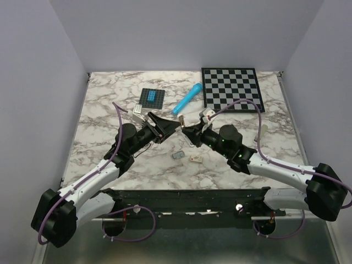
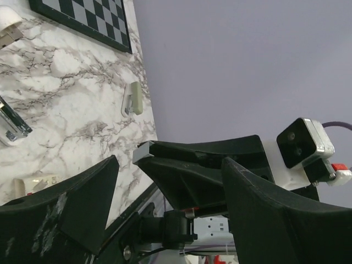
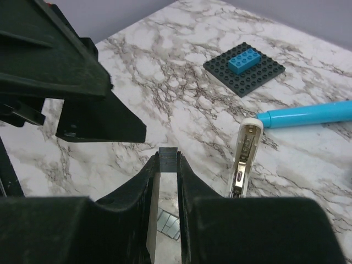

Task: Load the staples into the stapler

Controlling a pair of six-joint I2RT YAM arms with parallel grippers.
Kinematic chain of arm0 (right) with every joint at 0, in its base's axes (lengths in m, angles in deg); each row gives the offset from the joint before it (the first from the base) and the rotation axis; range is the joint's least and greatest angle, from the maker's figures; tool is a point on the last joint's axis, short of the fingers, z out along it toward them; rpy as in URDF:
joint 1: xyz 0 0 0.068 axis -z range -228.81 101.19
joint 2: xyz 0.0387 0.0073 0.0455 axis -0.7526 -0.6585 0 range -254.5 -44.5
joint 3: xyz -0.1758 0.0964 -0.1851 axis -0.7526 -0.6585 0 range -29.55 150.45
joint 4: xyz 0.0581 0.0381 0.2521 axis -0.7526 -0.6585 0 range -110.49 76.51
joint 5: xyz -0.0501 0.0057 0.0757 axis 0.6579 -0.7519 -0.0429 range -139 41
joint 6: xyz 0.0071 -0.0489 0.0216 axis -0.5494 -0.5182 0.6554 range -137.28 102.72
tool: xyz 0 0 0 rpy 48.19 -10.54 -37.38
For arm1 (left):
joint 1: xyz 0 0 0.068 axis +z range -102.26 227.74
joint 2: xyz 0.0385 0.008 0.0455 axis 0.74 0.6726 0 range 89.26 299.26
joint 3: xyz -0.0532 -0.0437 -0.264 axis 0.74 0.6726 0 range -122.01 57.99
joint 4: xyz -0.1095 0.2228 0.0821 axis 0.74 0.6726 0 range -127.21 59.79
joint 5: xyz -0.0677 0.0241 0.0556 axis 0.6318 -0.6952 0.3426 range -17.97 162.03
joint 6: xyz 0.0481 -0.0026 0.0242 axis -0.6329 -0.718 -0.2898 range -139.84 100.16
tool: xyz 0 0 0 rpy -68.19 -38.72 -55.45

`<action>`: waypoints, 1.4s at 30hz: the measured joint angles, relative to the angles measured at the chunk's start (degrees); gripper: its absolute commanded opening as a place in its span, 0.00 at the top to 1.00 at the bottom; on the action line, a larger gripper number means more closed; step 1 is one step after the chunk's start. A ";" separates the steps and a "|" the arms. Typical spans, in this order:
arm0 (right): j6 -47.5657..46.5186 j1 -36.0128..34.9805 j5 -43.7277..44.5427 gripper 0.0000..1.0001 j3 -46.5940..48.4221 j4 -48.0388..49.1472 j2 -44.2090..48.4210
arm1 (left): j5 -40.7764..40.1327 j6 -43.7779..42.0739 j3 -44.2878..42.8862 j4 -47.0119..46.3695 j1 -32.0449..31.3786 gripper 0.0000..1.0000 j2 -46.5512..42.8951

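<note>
My right gripper (image 3: 168,160) is shut on a tiny grey block of staples (image 3: 168,154), pinched at its fingertips above the table. The same block shows at the right gripper's tip in the left wrist view (image 2: 144,152). My left gripper (image 2: 169,160) is open wide, its fingers on either side of the right gripper's tip. In the top view the two grippers meet tip to tip, left (image 1: 166,127) and right (image 1: 185,131). The cream-white stapler (image 3: 243,159) lies open on the marble, metal rail up, just beyond my right gripper. Its end also shows in the left wrist view (image 2: 12,122).
More loose grey staples (image 1: 177,156) and a small cream piece (image 1: 196,158) lie near the front. A blue cylinder (image 1: 186,99), a dark Lego plate with a blue brick (image 1: 151,97) and a chessboard (image 1: 231,89) sit at the back. Another cream piece (image 2: 133,98) lies at the right.
</note>
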 measured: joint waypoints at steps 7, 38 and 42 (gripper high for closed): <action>-0.07 0.00 -1.14 0.76 -2.34 4.96 3.08 | -2.21 9.66 0.37 -9.64 -2.08 0.23 5.22; -0.04 0.00 -2.03 0.76 -4.28 9.31 5.20 | -2.82 21.64 1.64 -23.47 -7.26 0.46 13.60; -0.04 0.00 -2.03 0.76 -4.44 9.97 5.27 | -3.02 21.59 1.64 -23.47 -7.41 0.49 13.60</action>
